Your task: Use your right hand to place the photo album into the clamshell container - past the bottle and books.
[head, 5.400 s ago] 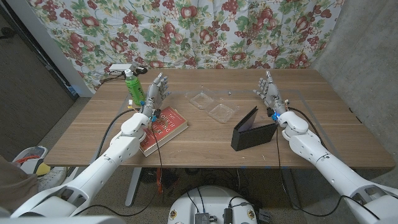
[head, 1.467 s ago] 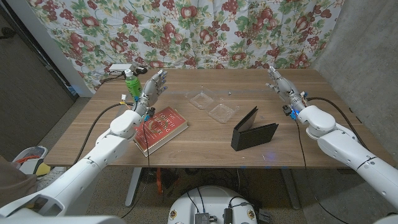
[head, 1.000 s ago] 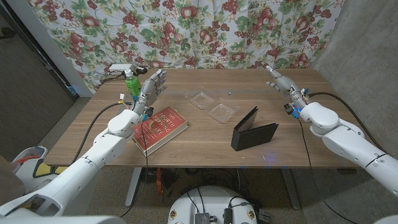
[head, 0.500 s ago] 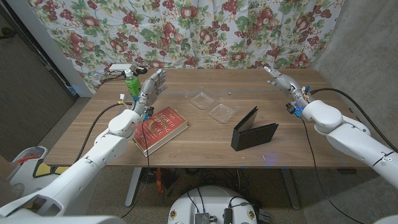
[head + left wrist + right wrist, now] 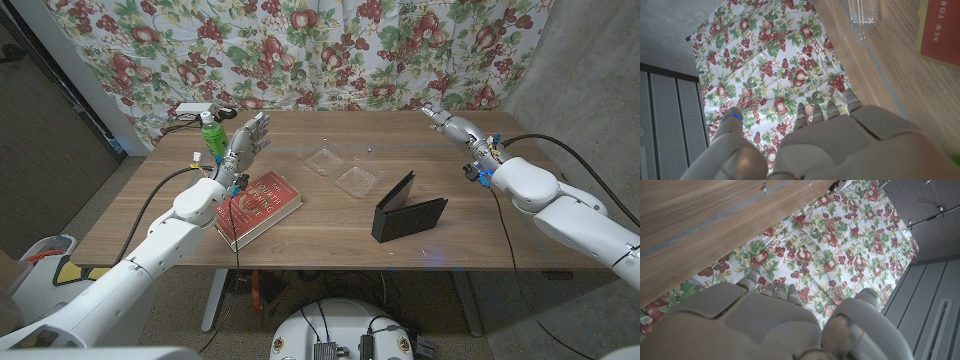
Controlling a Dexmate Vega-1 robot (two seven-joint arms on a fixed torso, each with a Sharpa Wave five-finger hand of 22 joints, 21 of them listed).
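Observation:
The black photo album [image 5: 406, 207] stands half open on its edge right of the table's middle. The clear clamshell container [image 5: 344, 169] lies open just behind and left of it, its clear shell [image 5: 863, 12] also in the left wrist view. My right hand [image 5: 452, 128] is raised near the far right of the table, fingers spread, holding nothing, well behind and right of the album. My left hand [image 5: 248, 140] hovers open above the red book [image 5: 258, 206], beside the green bottle [image 5: 212, 137].
The wooden table [image 5: 330, 235] has bare surface in front of the album and along its right side. A white power strip [image 5: 196, 108] lies at the far left corner. A floral curtain [image 5: 300, 50] hangs behind the table.
My right hand has risen from beside the album and swung back and right toward the table's far right. The left hand has risen a little too.

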